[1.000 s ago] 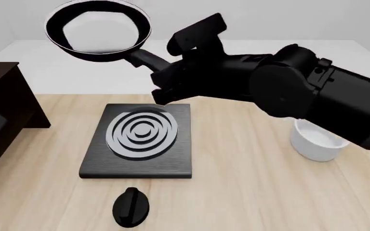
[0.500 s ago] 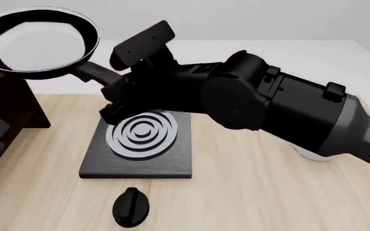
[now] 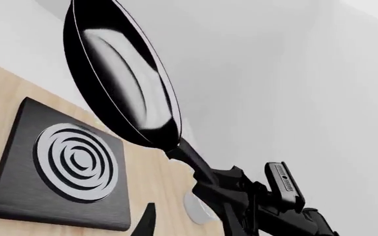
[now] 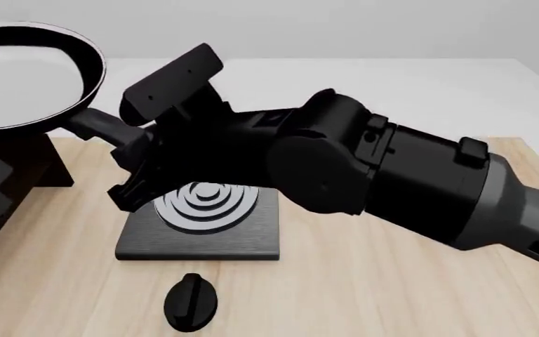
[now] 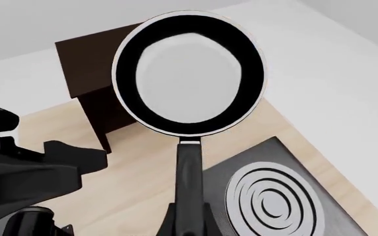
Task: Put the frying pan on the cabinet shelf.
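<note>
One second ago I had the frying pan [image 4: 22,74] high over the middle, and now my right end effector [image 5: 187,216], shut tight on its handle, has swung it left toward the cabinet shelf [image 4: 12,175], still up in the air.
</note>
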Available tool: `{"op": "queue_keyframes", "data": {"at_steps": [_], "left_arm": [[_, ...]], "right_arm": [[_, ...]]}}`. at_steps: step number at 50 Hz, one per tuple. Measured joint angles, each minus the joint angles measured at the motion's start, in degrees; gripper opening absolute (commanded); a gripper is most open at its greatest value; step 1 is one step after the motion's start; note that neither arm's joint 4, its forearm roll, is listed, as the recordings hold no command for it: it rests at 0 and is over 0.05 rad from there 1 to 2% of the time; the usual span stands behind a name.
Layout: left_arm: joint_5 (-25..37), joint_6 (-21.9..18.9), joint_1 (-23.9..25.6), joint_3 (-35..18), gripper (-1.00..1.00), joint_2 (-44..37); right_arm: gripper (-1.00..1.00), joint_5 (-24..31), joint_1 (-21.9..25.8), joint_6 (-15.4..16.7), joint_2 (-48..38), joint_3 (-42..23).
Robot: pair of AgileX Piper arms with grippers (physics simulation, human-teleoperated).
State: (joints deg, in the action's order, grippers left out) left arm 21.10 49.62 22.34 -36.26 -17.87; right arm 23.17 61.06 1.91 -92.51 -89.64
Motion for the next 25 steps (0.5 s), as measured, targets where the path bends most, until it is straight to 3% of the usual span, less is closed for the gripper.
{"op": "queue_keyframes", "data": {"at_steps": [25], "left_arm": [[-4.20, 1.23, -1.21, 0.94, 1.00, -2.89]], "right_arm": [[-1.00, -0.14, 2.83, -1.00, 1.52, 1.25]]}}
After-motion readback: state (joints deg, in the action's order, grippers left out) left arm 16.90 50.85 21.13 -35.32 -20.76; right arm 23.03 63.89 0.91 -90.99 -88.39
